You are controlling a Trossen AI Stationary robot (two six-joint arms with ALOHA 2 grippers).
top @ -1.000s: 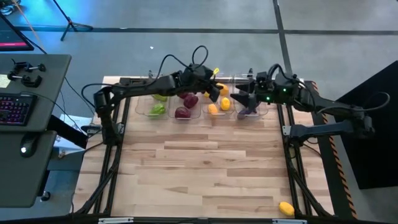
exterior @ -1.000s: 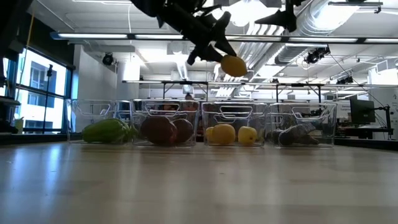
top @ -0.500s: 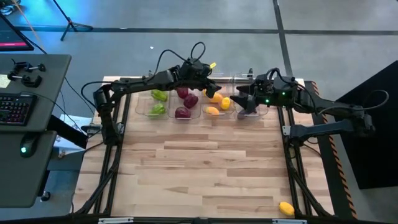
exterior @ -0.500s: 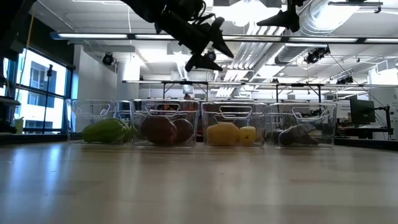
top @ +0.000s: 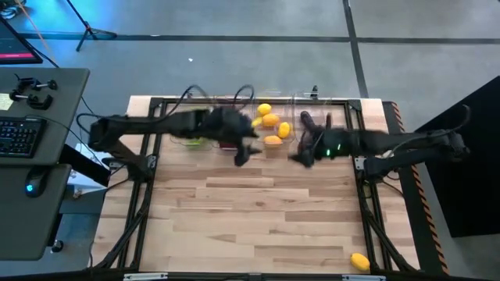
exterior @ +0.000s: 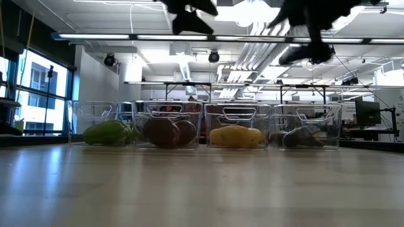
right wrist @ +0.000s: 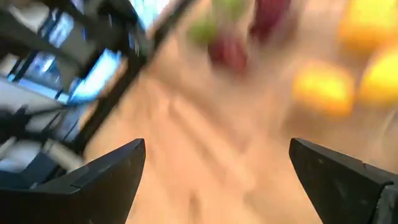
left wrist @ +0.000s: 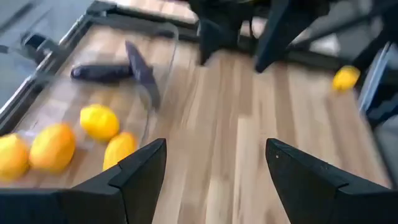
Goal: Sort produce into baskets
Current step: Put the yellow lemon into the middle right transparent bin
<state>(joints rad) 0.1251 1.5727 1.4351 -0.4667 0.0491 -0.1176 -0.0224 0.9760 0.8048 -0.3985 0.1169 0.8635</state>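
From above, my left gripper (top: 244, 151) hangs empty, at 7 o'clock of the four citrus (top: 272, 130) in their clear bin; my right gripper (top: 301, 156) sits at 4 o'clock of them. A stray lemon (top: 359, 261) lies at the wooden table's (top: 258, 211) near right corner.

At table level, four glossy see-through baskets (exterior: 237, 125) hold smooth produce.

Left wrist: fingers (left wrist: 140, 171) stand apart, nothing between, citrus and eggplant (left wrist: 102, 71) beyond.

Right wrist: fingers (right wrist: 112, 171) spread wide, empty.
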